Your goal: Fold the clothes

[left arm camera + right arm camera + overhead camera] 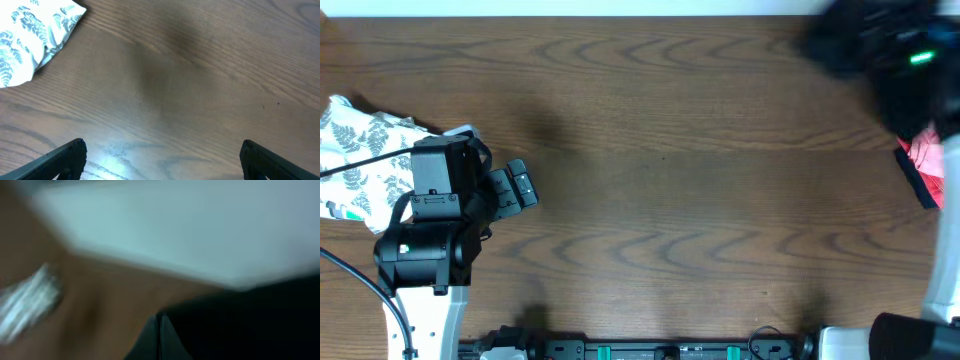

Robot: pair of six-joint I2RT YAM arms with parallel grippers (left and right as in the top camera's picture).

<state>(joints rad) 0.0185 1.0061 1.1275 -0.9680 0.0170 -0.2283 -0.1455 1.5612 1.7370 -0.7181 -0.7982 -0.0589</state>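
Nearest our base, the left gripper [515, 186] hangs well above the brown wood-grain table [660, 170]. Its black fingers [65, 155] are spread wide with nothing between them, and its wrist view shows only bare wood under the jaws. Just beyond it and to its left lies the crumpled white garment with a green fern print [360, 150]. This garment is near the gripper but apart from it. One rounded corner points toward the fingers and the rest runs off the picture's left side, so we cannot tell its long axis. Far across, by the table's right edge, lies a small pink-red piece with a dark trim [923, 160], partly hidden by the right arm [940, 290]. Farthest of all, at the far right corner, the right gripper [160, 330] is lost in blur in the overhead view. Its own camera is blurred too, but shows the fingers pressed together. Beside them is a black mass that we take for the plain black garment [260, 320]; whether any fabric is pinched between them we cannot tell. We judge that no piece is folded yet, since each lies bunched rather than flat. The left arm [420, 250] is by far the nearer to the fern-print garment. A reach for it would go leftward and a little away from our base, bringing the open jaws onto that near corner. The right arm is the nearer to the black and pink-red pieces.
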